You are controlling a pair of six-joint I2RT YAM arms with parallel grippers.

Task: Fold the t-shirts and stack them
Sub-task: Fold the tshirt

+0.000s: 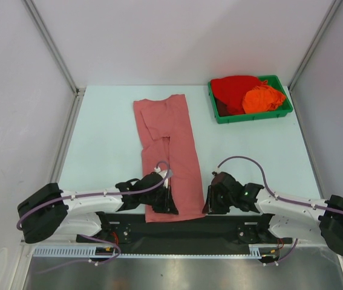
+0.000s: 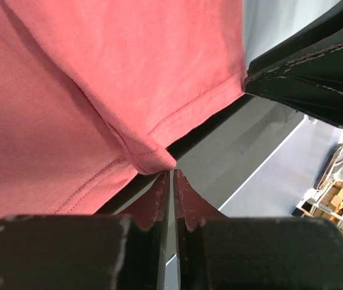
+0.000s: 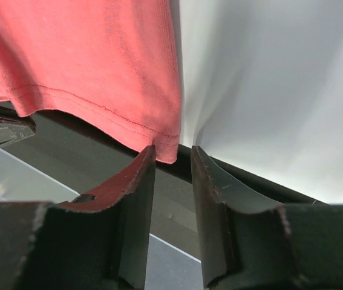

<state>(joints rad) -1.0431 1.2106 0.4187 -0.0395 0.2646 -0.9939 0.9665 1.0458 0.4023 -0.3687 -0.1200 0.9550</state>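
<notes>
Pale table (image 1: 104,151) w/ salmon t-shirt (image 1: 171,157) flat at ctr, green tray (image 1: 250,117) at far-right corner.

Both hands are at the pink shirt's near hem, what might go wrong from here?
The left hand is nearly shut, and a fold in the hem of the salmon t-shirt sits right at its tips, so it likely holds cloth. The right hand has only the very corner at its open fingers, so the cloth may slip out. A one-sided lift would likely skew the fold.

Shirt hem (image 1: 189,217), seemingly under left tool (image 1: 172,208)
</notes>
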